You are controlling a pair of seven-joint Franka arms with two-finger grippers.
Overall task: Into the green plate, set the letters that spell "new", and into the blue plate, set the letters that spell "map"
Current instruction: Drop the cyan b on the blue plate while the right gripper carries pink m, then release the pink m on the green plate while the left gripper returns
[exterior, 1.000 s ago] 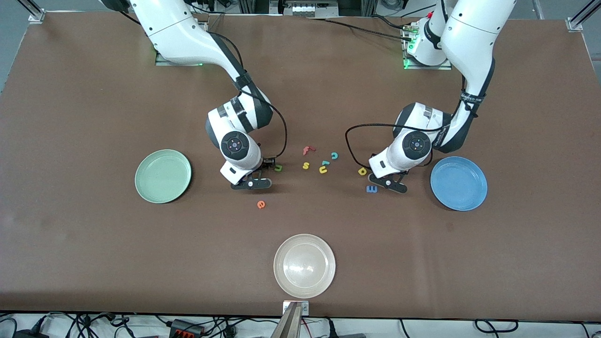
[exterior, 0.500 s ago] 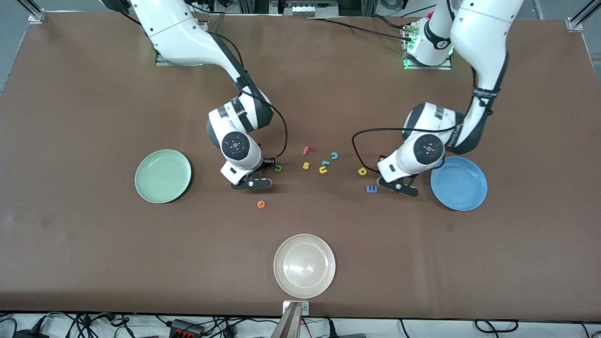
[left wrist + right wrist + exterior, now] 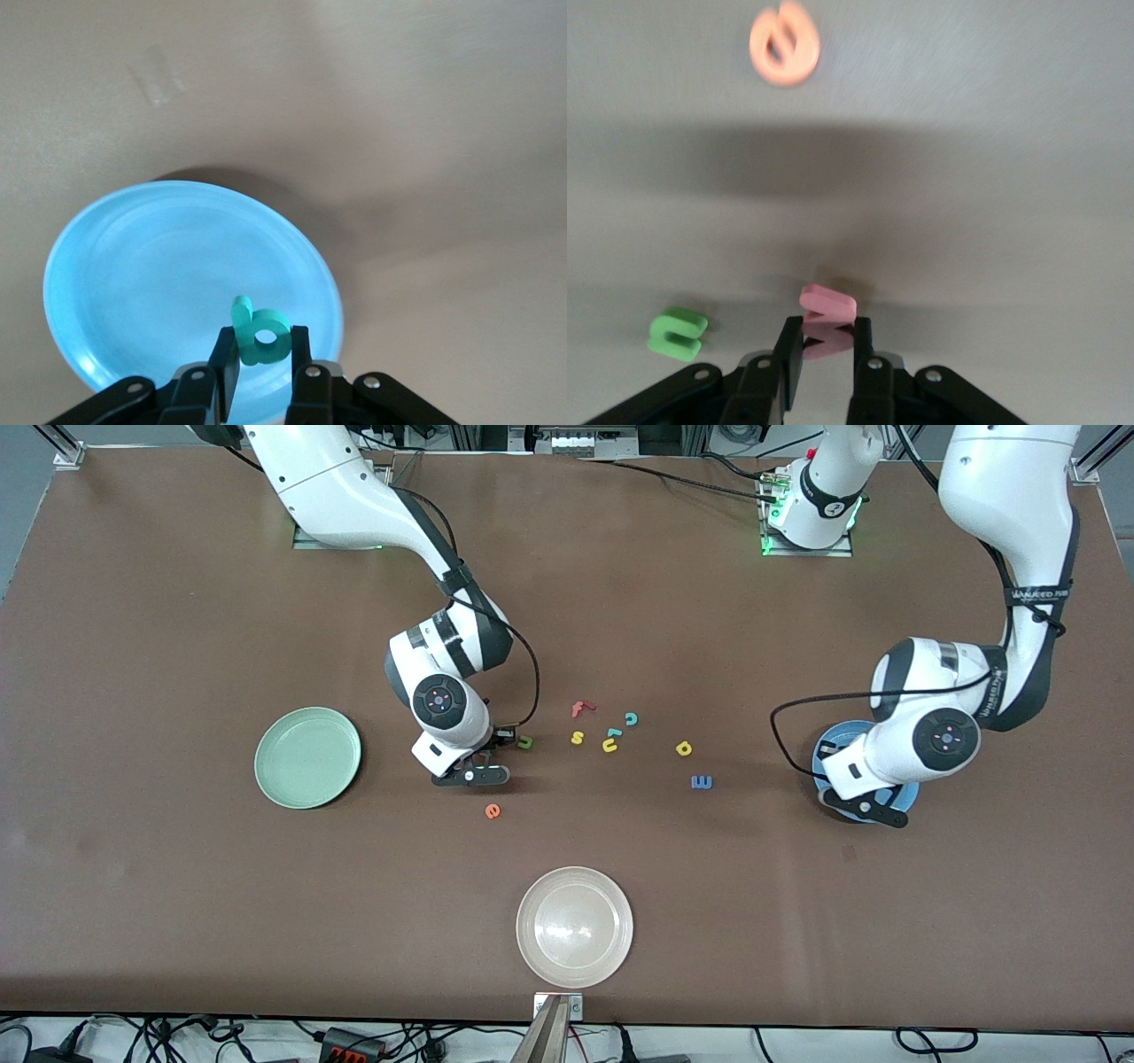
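Note:
My left gripper [image 3: 864, 808] hangs over the blue plate [image 3: 904, 795], shut on the teal p [image 3: 261, 332], which shows above the plate's floor [image 3: 159, 266] in the left wrist view. My right gripper [image 3: 469, 775] is low at the table, shut on the pinkish w [image 3: 827, 305]. The green n [image 3: 525, 741] lies just beside that gripper and the orange e [image 3: 493, 810] lies nearer the front camera. Both show in the right wrist view, the n [image 3: 678, 333] and the e [image 3: 784, 42]. The blue m [image 3: 701, 782] and yellow a [image 3: 683, 748] lie between the arms. The green plate [image 3: 307, 757] is bare.
A red f [image 3: 581, 708], a yellow s [image 3: 577, 737], a yellow u [image 3: 609, 746] and a teal c [image 3: 632, 718] lie in a loose cluster mid-table. A whitish-beige plate [image 3: 574, 926] sits near the front edge.
My left arm swung from beside the blue m to over the blue plate, carrying the teal p. My right gripper closed on the pinkish w and barely shifted.

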